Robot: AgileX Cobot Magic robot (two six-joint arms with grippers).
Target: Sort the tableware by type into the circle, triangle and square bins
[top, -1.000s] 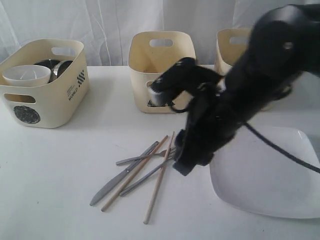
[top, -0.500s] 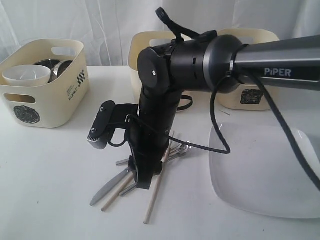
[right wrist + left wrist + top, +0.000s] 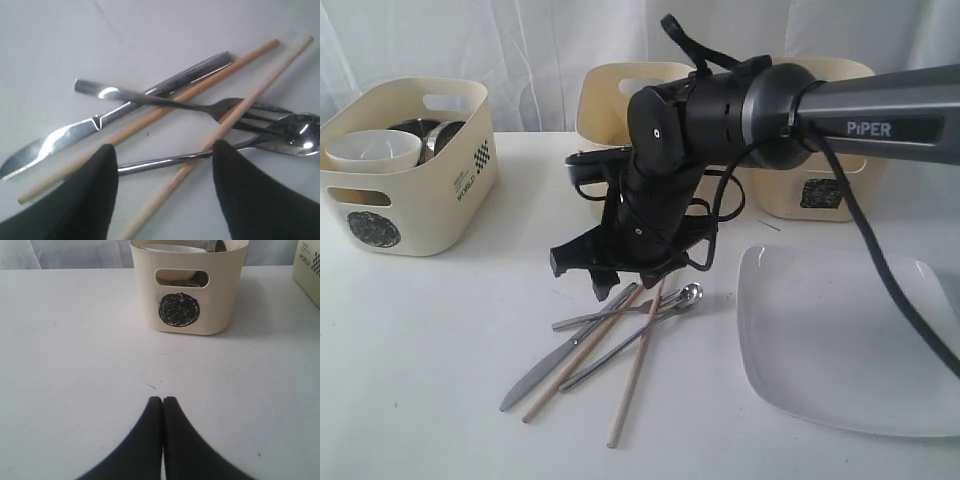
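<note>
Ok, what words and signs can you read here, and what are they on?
"PiPER": on the right arm.
"WORLD": on the left bin's side, by a checkered patch; the smaller print beside it is too small to read.
"WORLD": also on another bin at the edge of the left wrist view.
Black scribbled circle, no words: on the left bin's front.
Dark mark on the right bin: too blurred to read.
</note>
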